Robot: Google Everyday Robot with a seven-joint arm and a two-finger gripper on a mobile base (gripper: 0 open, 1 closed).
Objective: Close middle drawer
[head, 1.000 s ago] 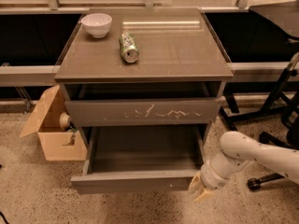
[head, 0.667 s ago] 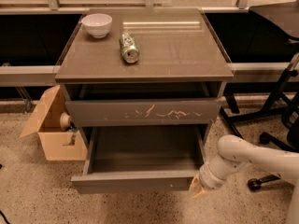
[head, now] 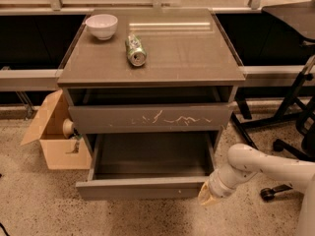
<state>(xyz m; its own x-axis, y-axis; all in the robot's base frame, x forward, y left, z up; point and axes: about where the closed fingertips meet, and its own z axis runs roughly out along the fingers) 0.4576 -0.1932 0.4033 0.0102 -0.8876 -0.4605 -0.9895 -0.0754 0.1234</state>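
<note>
The middle drawer (head: pixel 142 188) stands pulled well out toward the near side, below the scratched top drawer (head: pixel 147 118). The gripper (head: pixel 208 195) sits low at the drawer front's right end, touching it or just beside it, and I can't tell whether it's open or closed. Pushing from that corner could skew the drawer on its runners, so the better play is to slide left toward the middle of the front, then press straight toward the far side, steady, until it's flush with the cabinet (head: pixel 236 77).
</note>
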